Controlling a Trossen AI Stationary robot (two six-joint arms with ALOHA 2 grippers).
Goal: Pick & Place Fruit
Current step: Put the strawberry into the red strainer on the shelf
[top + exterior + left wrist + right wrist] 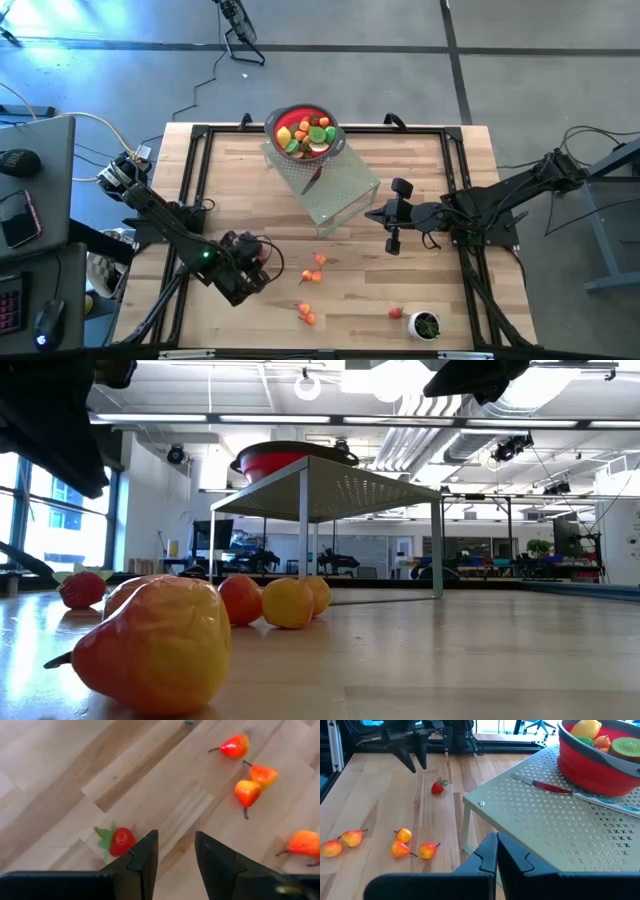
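Several small toy fruit lie on the wooden table: orange-red pears (247,792) (317,268) and a strawberry (119,841) with green leaves. My left gripper (175,855) hangs open above the table, pointing steeply down, with nothing between its fingers. The strawberry (438,786) lies just beside one finger, apart from it. More fruit fills the red bowl (305,132), which stands on a pale perforated stand (335,190). My right gripper (496,851) is shut and empty, hovering at the stand's right edge (372,214).
A silver knife (555,788) with a red mark lies on the stand beside the bowl. A second strawberry (397,313) and a small white cup (426,325) with green contents sit near the table's front right. In the low view a pear (150,645) lies close in front.
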